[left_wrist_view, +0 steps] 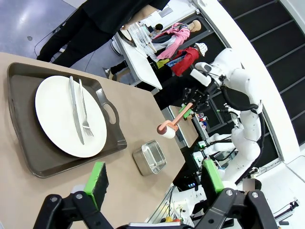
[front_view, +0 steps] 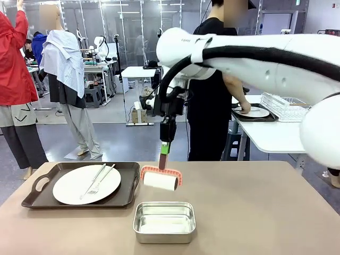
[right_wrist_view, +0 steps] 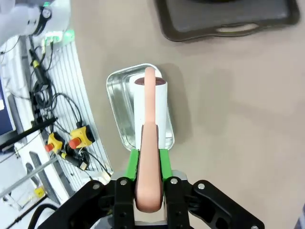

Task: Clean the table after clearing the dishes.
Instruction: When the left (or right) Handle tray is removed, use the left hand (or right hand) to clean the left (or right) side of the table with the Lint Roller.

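One lint roller in right jaws, right arm lettering unreadable

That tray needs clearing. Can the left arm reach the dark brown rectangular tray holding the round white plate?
Likely yes: the left tool hangs open near the dark brown rectangular tray, nothing between them.

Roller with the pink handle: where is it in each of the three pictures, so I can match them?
Front view: roller at the centre, held by the right pincer, just above the steel pan in the picture.
Left wrist view: roller right of centre, small, up-right of the pan.
Right wrist view: roller at centre, rising from the pincer, overlapping the pan.
Shared landmark: the steel pan.
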### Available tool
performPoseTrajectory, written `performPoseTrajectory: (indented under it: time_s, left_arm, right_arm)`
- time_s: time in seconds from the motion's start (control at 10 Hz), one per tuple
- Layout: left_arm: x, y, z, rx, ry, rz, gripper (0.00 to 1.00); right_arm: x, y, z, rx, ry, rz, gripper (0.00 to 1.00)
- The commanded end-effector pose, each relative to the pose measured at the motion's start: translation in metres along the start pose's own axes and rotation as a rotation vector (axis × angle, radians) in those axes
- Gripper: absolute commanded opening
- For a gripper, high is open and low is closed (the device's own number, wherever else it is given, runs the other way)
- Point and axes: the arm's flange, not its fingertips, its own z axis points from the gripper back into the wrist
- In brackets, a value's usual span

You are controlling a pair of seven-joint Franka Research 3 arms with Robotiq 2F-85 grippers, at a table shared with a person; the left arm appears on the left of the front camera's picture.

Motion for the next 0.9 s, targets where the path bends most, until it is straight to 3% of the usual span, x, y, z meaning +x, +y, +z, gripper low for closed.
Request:
performPoseTrajectory:
  time_s: [0.0, 0.3, 0.5, 0.6, 0.8]
  left_arm:
    - [-0.001, -0.001, 0.003, -0.001, -0.004, -0.002, 1.00]
    - [-0.001, -0.001, 0.003, -0.001, -0.004, -0.002, 1.00]
    - [-0.001, -0.001, 0.003, -0.001, -0.004, -0.002, 1.00]
    - [-0.001, -0.001, 0.003, -0.001, -0.004, -0.002, 1.00]
    - [-0.001, -0.001, 0.003, -0.001, -0.004, -0.002, 1.00]
  right_arm:
    - [-0.065, 0.011, -0.013, -0.059, -0.126, -0.197, 0.00]
    - [-0.167, -0.034, -0.024, -0.011, -0.419, -0.500, 0.00]
    - [-0.216, -0.053, -0.046, 0.041, -0.551, -0.649, 0.00]
    - [-0.235, -0.063, -0.056, 0.061, -0.625, -0.721, 0.00]
    - [-0.236, -0.079, -0.076, 0.089, -0.663, -0.764, 0.00]
